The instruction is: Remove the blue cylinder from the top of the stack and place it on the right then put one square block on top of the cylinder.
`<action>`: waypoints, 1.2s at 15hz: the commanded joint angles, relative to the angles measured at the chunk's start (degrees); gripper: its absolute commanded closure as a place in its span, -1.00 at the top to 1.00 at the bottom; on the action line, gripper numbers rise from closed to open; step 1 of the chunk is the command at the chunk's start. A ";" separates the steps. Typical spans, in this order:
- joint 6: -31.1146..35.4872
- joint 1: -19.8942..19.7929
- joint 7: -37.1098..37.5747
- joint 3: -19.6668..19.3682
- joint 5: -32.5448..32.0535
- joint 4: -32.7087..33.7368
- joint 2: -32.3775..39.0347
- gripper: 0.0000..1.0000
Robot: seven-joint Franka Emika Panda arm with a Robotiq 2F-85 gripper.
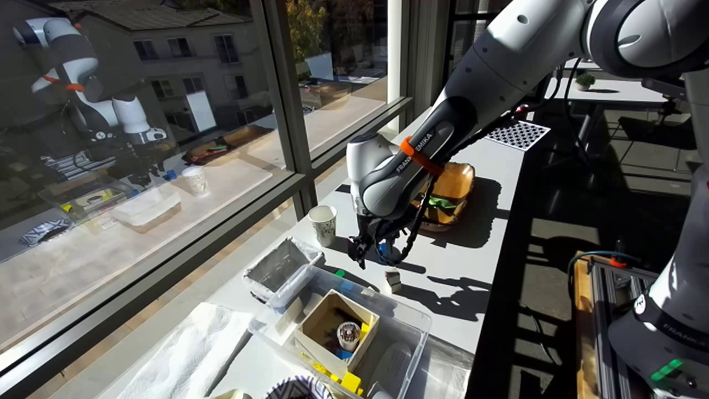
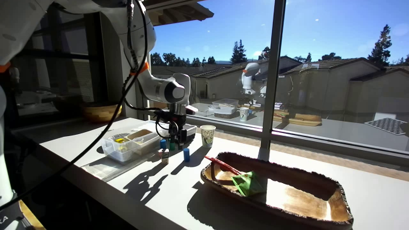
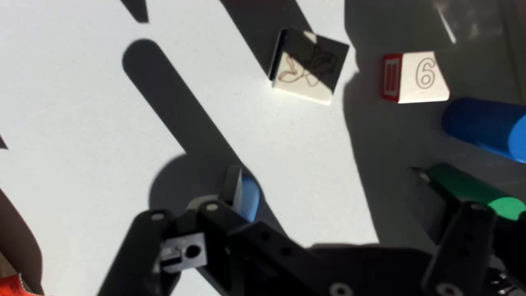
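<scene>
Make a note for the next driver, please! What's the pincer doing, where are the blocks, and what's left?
Pincer: open, holding nothing, above the table.
Where: in an exterior view, a lone blue cylinder stands to the right of the square blocks. A second blue cylinder stands beside a green cylinder.
Done: probably the moving part, since the lone blue cylinder stands directly on the table.
Left: put one of the square blocks on that cylinder; nothing shows on top of it.

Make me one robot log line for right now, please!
end effector: open, empty | lone blue cylinder: upright on table | square picture block, 6 block: apart | block on cylinder: not yet
</scene>
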 commanded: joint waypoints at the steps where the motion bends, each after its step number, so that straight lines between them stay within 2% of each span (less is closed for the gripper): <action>1: 1.11 3.62 10.00 -2.27 0.96 -6.63 -4.54 1.00; 7: -0.26 4.97 18.12 -2.97 -1.03 -9.41 -6.13 1.00; 12: 1.42 4.89 19.12 -2.73 -2.02 -9.67 -5.23 1.00; 13: 1.54 5.14 19.66 -2.85 -2.31 -9.78 -5.29 0.64; 18: 2.10 5.54 21.38 -2.90 -3.68 -9.69 -5.10 -0.17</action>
